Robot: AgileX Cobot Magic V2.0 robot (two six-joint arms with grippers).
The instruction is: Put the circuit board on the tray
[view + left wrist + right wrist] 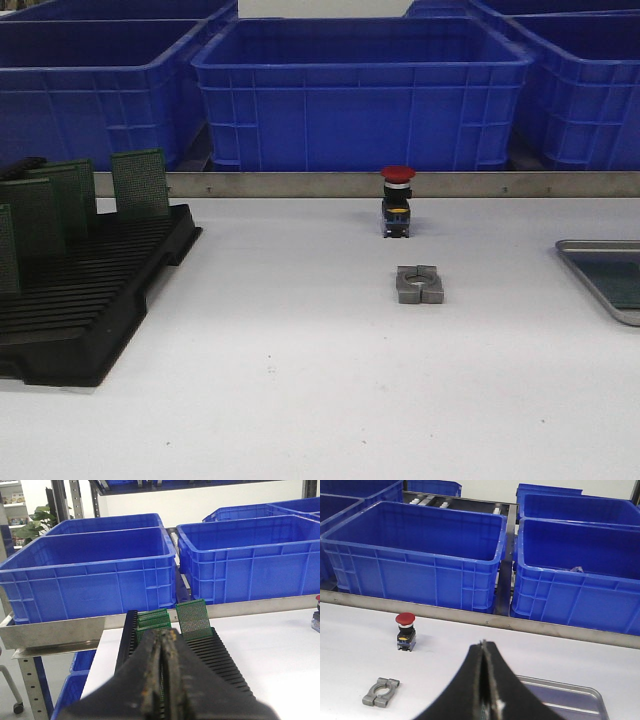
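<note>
Nothing carried yet; the circuit boards [140,183] stand upright in the black slotted rack [90,300] at the left, while the tray [600,247] lies far right, seemingly with something greenish in it; both the left gripper [163,637] and right gripper [483,647] are pressed closed and empty; between rack and tray sit a red push-button [397,200] and a grey metal clamp [419,284], with blue bins [360,95] beyond.

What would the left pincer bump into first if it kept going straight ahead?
Most likely the green circuit boards standing in the black slotted rack, which lie right ahead of the shut left pincer. Depth is hard to judge; the blue bins sit farther behind.
</note>
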